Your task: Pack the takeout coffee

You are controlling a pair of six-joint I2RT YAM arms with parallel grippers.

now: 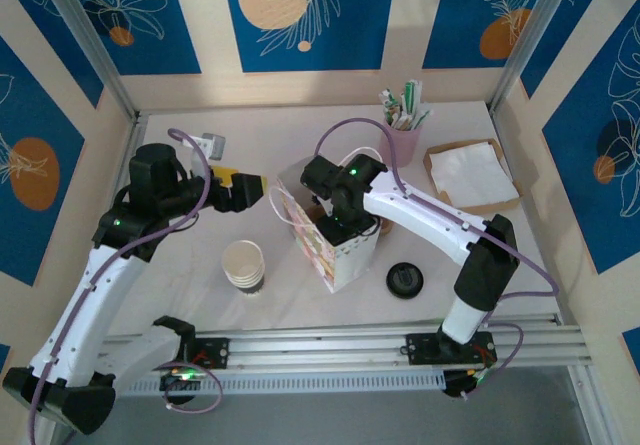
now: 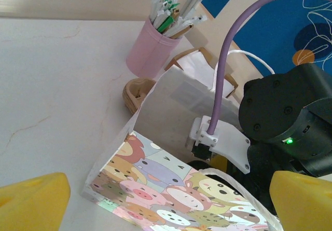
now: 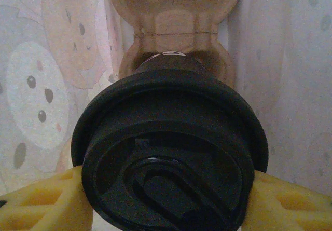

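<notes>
1. Takeout coffee (image 3: pixel 168 153) sits with its lid facing the right wrist camera. Its long axis runs straight away from that lens, deeper into the paper bag (image 3: pixel 41 85).
2. What shows of it is a round, glossy black lid with a raised rim and a sunken centre with a moulded sip shape. The cup body is hidden behind the lid.
3. The right gripper (image 3: pixel 166 192) pinches it, with one of the yellow fingers (image 3: pixel 41 202) pressed against each side of the lid.
4. Beyond the lid, a brown cardboard carrier (image 3: pixel 176 13) lies at the far end of the bag, between walls printed with cartoon animals.
5. From above, the bag (image 1: pixel 335 255) stands upright between the arms, with the right wrist over its open mouth. A cup stack (image 1: pixel 244 265) sits to its left and a loose black lid (image 1: pixel 405 279) to its right.
6. The left gripper (image 1: pixel 262 190) hangs just left of the bag, jaws spread wide and holding nothing. Its own camera looks across the bag's mouth to a pink cup of stirrers (image 2: pixel 150 46).
</notes>
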